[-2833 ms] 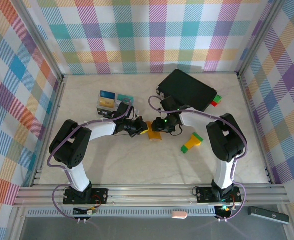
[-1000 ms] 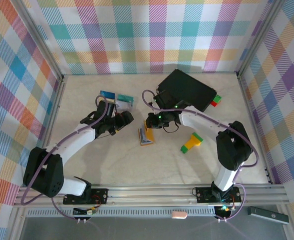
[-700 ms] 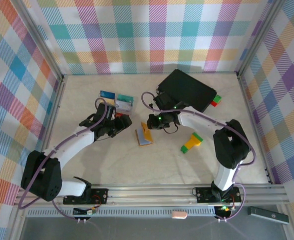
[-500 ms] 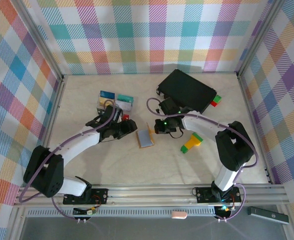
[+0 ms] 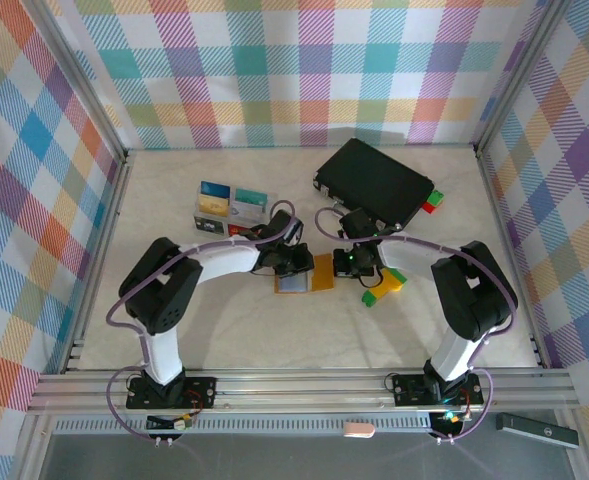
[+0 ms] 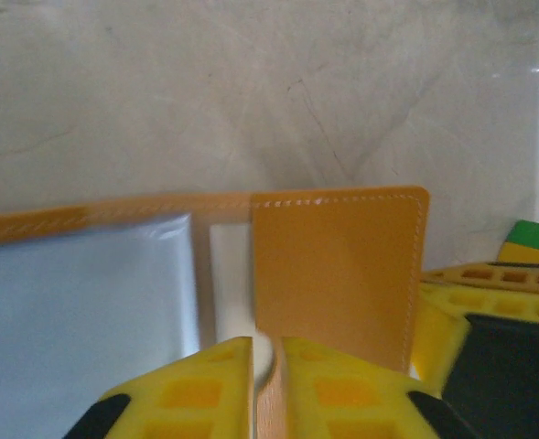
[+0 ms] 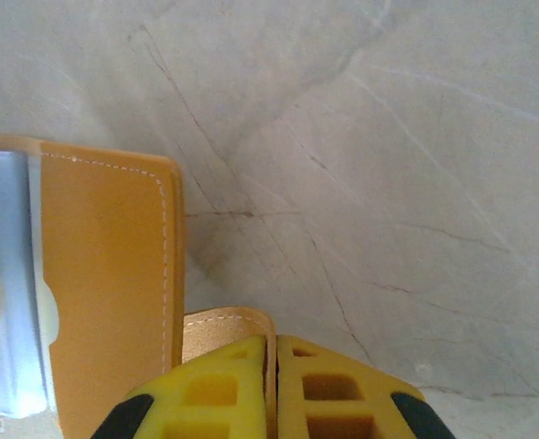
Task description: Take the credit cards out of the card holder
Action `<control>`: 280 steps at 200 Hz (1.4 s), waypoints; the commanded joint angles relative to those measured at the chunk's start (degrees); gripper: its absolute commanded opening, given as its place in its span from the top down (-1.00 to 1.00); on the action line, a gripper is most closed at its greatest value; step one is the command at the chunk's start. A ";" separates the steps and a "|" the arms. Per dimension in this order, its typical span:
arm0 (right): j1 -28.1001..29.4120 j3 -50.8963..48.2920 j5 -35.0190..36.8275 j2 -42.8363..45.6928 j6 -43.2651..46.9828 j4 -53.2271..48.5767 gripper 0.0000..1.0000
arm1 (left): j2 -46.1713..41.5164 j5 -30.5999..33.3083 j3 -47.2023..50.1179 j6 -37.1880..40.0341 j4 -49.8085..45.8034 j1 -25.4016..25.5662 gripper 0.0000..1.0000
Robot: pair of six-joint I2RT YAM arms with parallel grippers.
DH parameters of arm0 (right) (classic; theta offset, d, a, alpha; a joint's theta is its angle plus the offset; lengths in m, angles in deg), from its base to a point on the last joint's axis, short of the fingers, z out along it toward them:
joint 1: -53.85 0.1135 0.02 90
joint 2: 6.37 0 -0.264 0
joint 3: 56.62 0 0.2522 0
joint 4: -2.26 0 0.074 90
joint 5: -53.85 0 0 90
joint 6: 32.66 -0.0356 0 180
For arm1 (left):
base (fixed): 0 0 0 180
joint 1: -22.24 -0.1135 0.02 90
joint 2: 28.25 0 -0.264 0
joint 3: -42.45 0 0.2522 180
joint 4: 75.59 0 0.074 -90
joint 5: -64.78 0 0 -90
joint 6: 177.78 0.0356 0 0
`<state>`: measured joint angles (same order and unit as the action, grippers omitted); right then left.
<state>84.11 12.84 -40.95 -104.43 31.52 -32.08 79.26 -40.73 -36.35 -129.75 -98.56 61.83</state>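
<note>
Orange-tan leather-look folding card holder [image 5: 320,272] lay open mid-counter [image 5: 234,320]. Left hand [image 6: 267,352] pinched narrow on its pocket edge; right hand [image 7: 275,352] clamped its strap tab. Risk: leather caught with card, so holder lifts too. Slotted coloured credit cards [image 5: 231,203] stood back-left. Black hard case [image 5: 374,180] and green-and-yellow block [image 5: 384,285] crowded right arm.

Bare table [image 5: 274,335] fronts the card holder [image 5: 319,272]; black case [image 5: 374,180] blocks behind.
</note>
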 commanded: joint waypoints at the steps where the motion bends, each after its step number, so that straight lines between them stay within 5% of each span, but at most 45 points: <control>1: -1.16 -0.01 -2.03 1.55 -1.06 2.05 0.86 | 3.10 0.36 -2.36 1.25 -0.62 0.40 0.76; 63: -1.70 -1.50 -1.64 10.46 -5.81 3.43 0.44 | 8.16 -0.62 -3.77 2.62 -3.00 0.35 0.98; 123: -1.61 -1.19 -13.22 4.77 -12.06 7.46 0.69 | 6.00 -1.53 -1.42 1.60 -1.65 0.40 1.00; 177: -1.65 1.31 -9.18 -3.44 -12.31 4.42 0.77 | -1.24 -2.42 -0.92 -2.67 1.21 -0.63 1.00; 236: -1.61 0.72 -7.77 -7.49 -12.58 4.90 0.76 | -8.75 3.06 4.92 -3.55 -2.94 -4.56 0.52; 280: -1.61 0.81 -6.68 -7.69 -11.88 4.14 0.75 | -8.60 4.95 5.94 -2.54 -6.25 -5.38 0.41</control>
<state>82.40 14.00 -50.78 -109.52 19.61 -25.65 70.89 -37.72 -31.02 -133.14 -101.05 56.78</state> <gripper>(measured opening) 0.124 0.282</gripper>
